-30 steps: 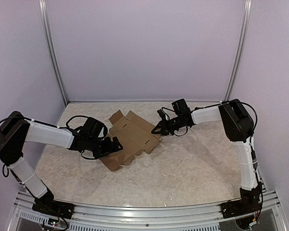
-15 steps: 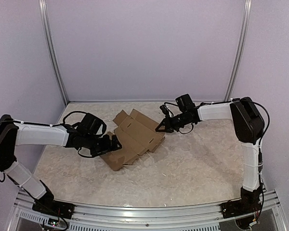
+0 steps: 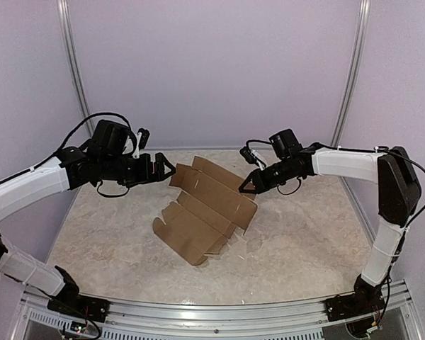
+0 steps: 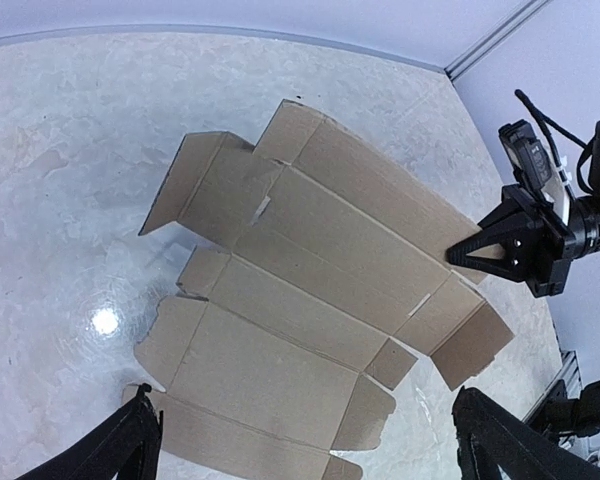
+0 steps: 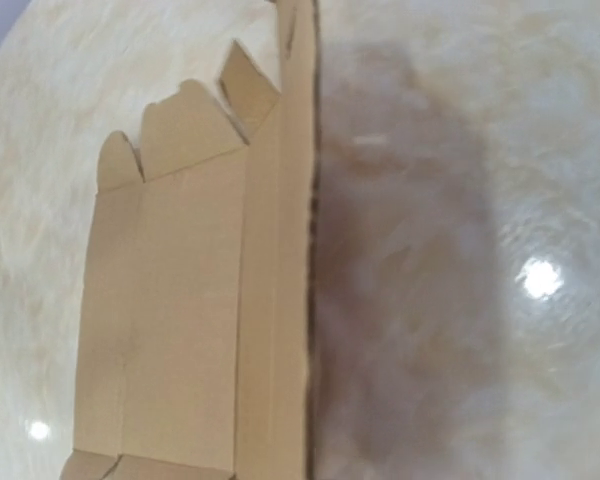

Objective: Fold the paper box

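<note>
The paper box is a flat brown die-cut sheet with flaps, lying diagonally mid-table; it fills the left wrist view. Its far right side is lifted off the table. My right gripper has its fingers closed together on that raised long edge, as the left wrist view also shows. In the right wrist view the sheet runs up the left half and no fingers show. My left gripper hangs open above the sheet's far left corner, touching nothing, with both fingertips wide apart.
The marbled tabletop is enclosed by pale walls with metal posts at the back left and back right. A metal rail runs along the front edge.
My left gripper has risen up and back. My right gripper has moved right and up with the sheet's edge, lifting that side off the table.
</note>
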You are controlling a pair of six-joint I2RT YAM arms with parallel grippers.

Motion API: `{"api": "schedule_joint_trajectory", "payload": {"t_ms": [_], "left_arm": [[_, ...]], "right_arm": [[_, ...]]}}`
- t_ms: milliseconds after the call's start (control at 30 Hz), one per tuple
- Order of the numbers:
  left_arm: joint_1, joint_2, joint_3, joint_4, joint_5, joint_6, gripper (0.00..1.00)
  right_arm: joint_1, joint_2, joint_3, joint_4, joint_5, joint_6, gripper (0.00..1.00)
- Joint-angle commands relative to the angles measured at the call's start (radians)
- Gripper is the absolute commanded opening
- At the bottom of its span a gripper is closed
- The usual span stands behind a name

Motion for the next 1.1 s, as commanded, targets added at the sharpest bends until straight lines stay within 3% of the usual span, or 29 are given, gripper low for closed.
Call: {"api": "schedule_joint_trajectory", "payload": {"t_ms": [0, 400, 967, 1067], "left_arm": [[0.007, -0.026, 0.038, -0.113, -0.007, 0.114, 0.99], [-0.025, -0.069, -0.069, -0.061, -0.075, 0.210, 0.99], [-0.078, 0.062, -0.077, -0.006, -0.073, 0.271, 0.76], [-0.080, 0.080, -0.073, 0.006, -0.067, 0.275, 0.65]], "right_arm": [[0.047, -0.119, -0.045, -0.077, 0.067, -0.146, 0.00], [0.098, -0.311, -0.163, -0.173, 0.101, -0.295, 0.00], [0.139, -0.451, -0.269, -0.150, 0.083, -0.337, 0.00], [0.142, -0.457, -0.268, -0.153, 0.079, -0.341, 0.00]]}}
